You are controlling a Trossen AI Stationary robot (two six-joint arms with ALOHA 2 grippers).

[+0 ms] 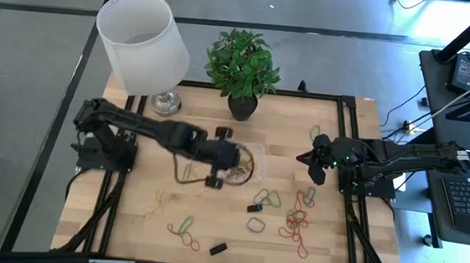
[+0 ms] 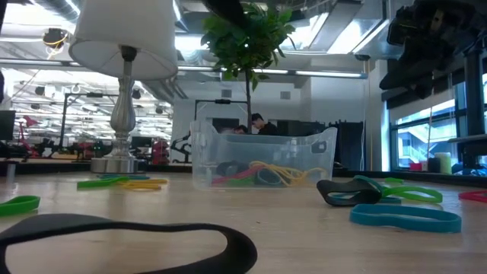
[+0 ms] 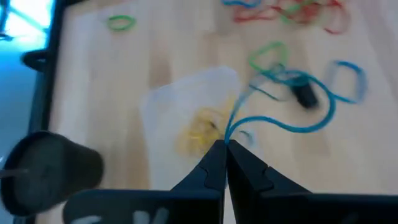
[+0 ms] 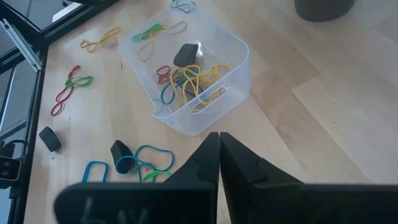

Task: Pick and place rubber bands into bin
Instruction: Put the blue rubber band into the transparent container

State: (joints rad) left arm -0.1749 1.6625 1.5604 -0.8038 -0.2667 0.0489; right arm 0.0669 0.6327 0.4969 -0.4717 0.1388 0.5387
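Pressed together at the tips, the left claw (image 3: pixel 225 149) pinches a blue rubber band (image 3: pixel 292 121), whose loop trails out from between the fingers. Directly beneath the claw sits the bin (image 3: pixel 186 106), a clear tub already holding a tangle of yellow, red and other bands (image 4: pixel 189 81). Just beyond the bin from the claw, a short black piece (image 3: pixel 305 94) lies inside another blue loop, and farther out a cluster of red and green rubber bands (image 1: pixel 298 220) is spread over the table (image 1: pixel 127 215). More loose bands lie to the claw's near side, among them a yellow one (image 1: pixel 156 203) and a red-and-green pair (image 1: pixel 184 228).

Well apart on the far side of the bin, the right claw (image 1: pixel 310 158) waits with its fingers closed and nothing between them.

The step in hand looks like the carry: a band is gripped and held over the bin. The next move calls for spreading the fingers while the dangling loop is over the opening, low enough that the floppy band drops inside rather than draping over the rim.
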